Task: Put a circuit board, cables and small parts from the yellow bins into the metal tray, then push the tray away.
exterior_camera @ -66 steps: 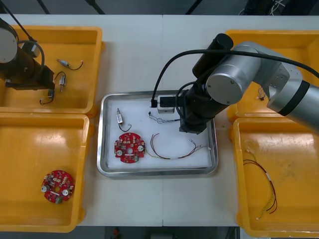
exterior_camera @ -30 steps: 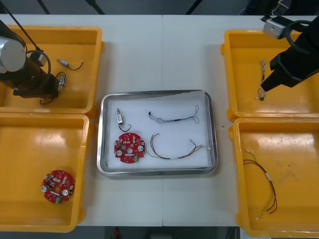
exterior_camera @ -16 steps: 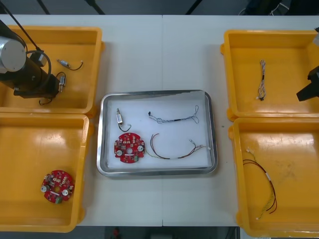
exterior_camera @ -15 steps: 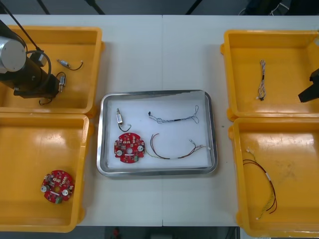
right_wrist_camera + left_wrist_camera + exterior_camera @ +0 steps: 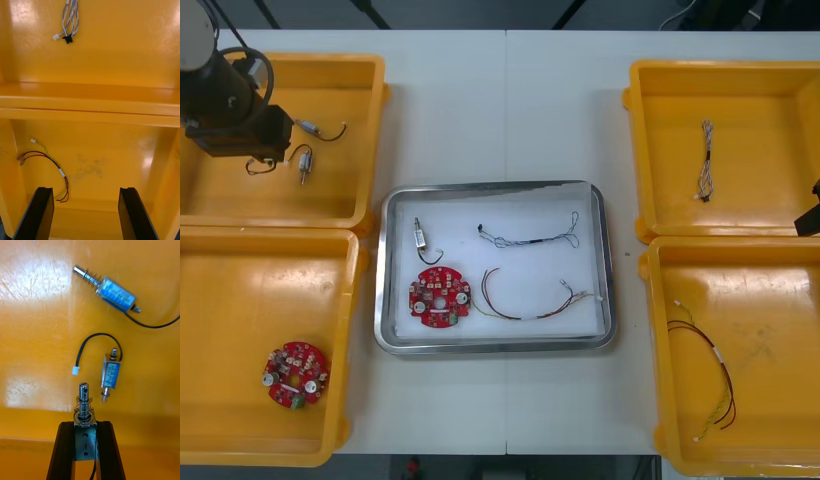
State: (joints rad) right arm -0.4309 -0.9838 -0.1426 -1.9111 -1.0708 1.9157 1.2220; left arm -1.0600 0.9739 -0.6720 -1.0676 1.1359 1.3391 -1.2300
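I have one small metal part [image 5: 84,405] clamped between the left gripper [image 5: 85,424] fingers [image 5: 63,450], which stand apart only by its width. Two loose parts [image 5: 111,375] lie on the bin floor just beyond it. In the front view this arm hangs over the upper-left yellow bin [image 5: 330,68]. The metal tray [image 5: 384,300], centre frame, holds a circuit board [image 5: 439,296], a tray part [image 5: 420,233] and two cables [image 5: 530,238]. The right gripper [image 5: 86,191], at the right edge, is wide open and empty above a red and yellow cable [image 5: 45,159].

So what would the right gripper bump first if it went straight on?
The open right gripper would probably meet the rim between the two right yellow plastic bins first. The thin red and yellow cable lies just off that line; depth is unclear.
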